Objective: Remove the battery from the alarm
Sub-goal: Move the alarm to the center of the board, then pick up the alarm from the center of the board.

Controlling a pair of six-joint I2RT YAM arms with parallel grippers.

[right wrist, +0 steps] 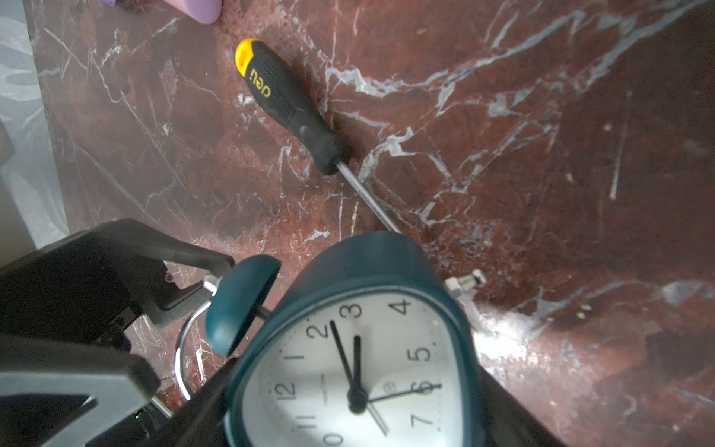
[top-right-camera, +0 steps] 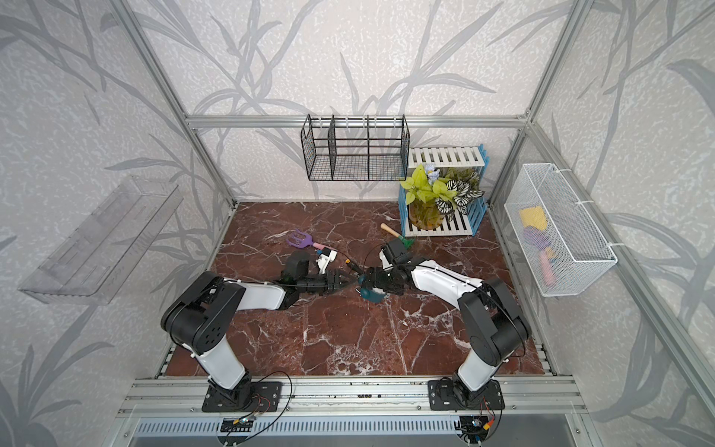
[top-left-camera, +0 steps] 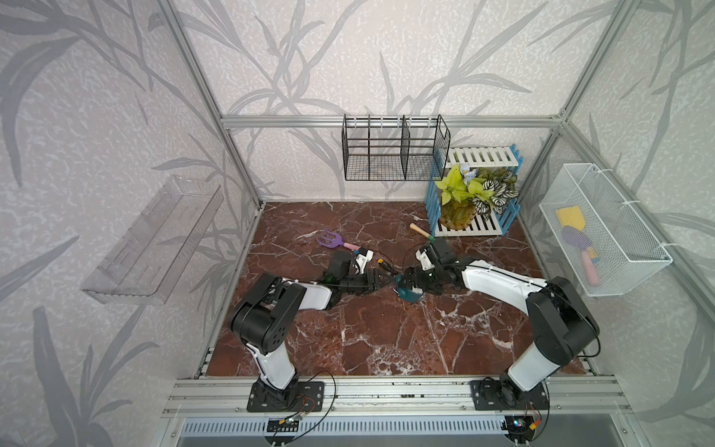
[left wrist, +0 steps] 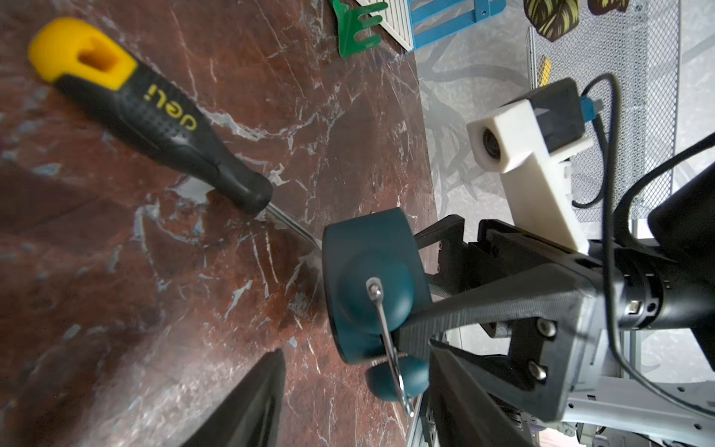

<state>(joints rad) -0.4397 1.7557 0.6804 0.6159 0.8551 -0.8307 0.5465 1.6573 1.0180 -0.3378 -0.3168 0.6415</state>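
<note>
**A:** What has the right end effector [left wrist: 419, 284] got?

**B:** It's clamped on the alarm [right wrist: 371, 267]. Its fingers [left wrist: 483, 305] press on opposite flanks of the teal case, and the dial [right wrist: 387, 348] faces that arm's own wrist.

**A:** And the left end effector [top-left-camera: 387, 281]?

**B:** It's nose to nose with the right one, jaws apart. Its tips are just beside the bell [right wrist: 240, 302] and the chrome handle [right wrist: 181, 348] at the alarm's top. I can't see it gripping anything.

**A:** Where's the battery?

**B:** It doesn't show in any view. The alarm's back is turned away or covered, so I'd guess the battery sits in there.

**A:** How will the alarm handle?

**B:** I'd say it's light, with a stiff plastic shell. The rounded flanks look smooth, so it could twist in the clamp. The bells and thin handle look like weak spots, and the dial window like something that would scratch. The case is the place to hold it, as the right end effector does now.

**A:** And the battery?

**B:** Probably a hard, slick little cylinder that rolls once it's free. I'd pinch it across the middle with the jaws set narrow.

**A:** Anything further out?

**B:** A screwdriver [right wrist: 294, 108] lies on the worktop [right wrist: 541, 162] beyond the alarm. Its shaft disappears behind the case.
</note>
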